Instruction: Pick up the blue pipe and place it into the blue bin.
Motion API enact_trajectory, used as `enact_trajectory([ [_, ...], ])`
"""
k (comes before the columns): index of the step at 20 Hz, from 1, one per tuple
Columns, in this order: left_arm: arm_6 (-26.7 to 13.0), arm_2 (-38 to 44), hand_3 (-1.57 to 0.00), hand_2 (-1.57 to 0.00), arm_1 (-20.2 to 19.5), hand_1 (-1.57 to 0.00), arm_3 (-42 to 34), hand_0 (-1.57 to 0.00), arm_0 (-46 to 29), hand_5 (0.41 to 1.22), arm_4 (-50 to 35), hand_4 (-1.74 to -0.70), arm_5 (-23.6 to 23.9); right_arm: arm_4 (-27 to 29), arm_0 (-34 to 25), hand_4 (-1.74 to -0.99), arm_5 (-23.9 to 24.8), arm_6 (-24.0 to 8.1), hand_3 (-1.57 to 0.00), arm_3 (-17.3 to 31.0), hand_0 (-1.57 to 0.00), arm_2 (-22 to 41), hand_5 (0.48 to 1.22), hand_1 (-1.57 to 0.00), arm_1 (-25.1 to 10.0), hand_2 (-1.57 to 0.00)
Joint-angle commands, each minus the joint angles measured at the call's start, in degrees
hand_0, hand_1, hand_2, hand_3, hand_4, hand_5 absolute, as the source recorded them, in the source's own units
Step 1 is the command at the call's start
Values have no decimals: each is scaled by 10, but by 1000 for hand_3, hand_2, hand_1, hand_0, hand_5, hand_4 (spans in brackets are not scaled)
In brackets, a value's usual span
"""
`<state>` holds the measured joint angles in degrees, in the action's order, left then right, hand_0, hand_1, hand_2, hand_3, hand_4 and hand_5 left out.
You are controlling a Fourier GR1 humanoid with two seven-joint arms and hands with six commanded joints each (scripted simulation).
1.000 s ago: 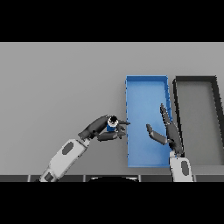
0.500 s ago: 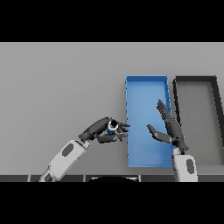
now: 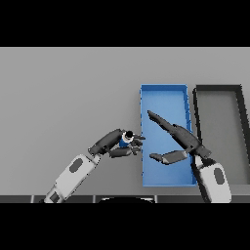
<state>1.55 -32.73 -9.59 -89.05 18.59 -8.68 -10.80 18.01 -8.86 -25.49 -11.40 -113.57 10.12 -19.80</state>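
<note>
We are in the carrying step: our left hand (image 3: 115, 144), at lower centre of the frame, grasps the blue pipe (image 3: 125, 138) with curled fingers, just beside the left wall of the blue bin (image 3: 163, 88). Our right hand (image 3: 181, 139) hovers over the bin with straight, relaxed fingers. Next, we judge, the pipe must cross that wall and be released inside. A dark bin (image 3: 217, 89) stands right of it.

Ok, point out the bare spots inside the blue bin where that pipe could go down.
The far end of the shallow blue rectangular bin is bare, beyond the right hand. A strip at its near wall is bare too. The middle is crowded by that open hand. The left hand holds the small blue pipe beside the bin's left wall.
</note>
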Motion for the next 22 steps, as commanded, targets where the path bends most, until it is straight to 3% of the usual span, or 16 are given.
enact_trajectory([
  [1,1,-2,-1437,-1571,0,-1571,0,-1571,1,1221,4,-1732,1,0,-9,-1297,-9,-6,1,-3,1,10,522,1,-1,1],
  [3,6,-3,-1435,-1571,3,-1571,4,-1571,1,1221,6,-1732,-1,21,-39,-1297,-20,-30,1,-11,1,23,526,1,-8,1],
  [5,13,-4,-1437,-1571,-3,-1571,-3,-1571,-6,1221,5,-1732,-5,14,-75,-1303,-32,-35,1,-3,1,41,532,1,-3,1],
  [8,7,0,-1441,-1571,4,-1571,9,-1571,2,1221,2,-1731,-8,10,-122,-1282,-45,-60,1,22,1,68,530,1,17,1],
  [11,31,1,-1484,-1571,4,-1571,15,-1571,2,1221,0,-1731,-20,16,-151,-1251,-63,-65,1,48,1,82,535,1,33,1],
  [16,14,7,-1515,-1571,3,-1571,18,-1571,6,1221,-14,-1733,-32,0,-201,-1222,-61,-92,1,100,1,100,512,1,73,1],
  [20,3,6,-1474,-1571,3,-1571,11,-1571,7,1221,-28,-1720,-45,-3,-237,-1241,-77,-90,-11,144,-14,107,516,-36,98,-68],
  [21,7,10,-1395,-1571,-1,-1567,15,-1571,7,1221,-32,-1717,-51,-3,-242,-1268,-81,-87,-43,150,-54,108,519,-83,101,-115],
  [22,29,9,-1150,-1367,-3,-1393,13,-1496,10,1221,-16,-1630,-47,-4,-244,-1308,-90,-87,-106,155,-138,111,523,-166,101,-193],
])
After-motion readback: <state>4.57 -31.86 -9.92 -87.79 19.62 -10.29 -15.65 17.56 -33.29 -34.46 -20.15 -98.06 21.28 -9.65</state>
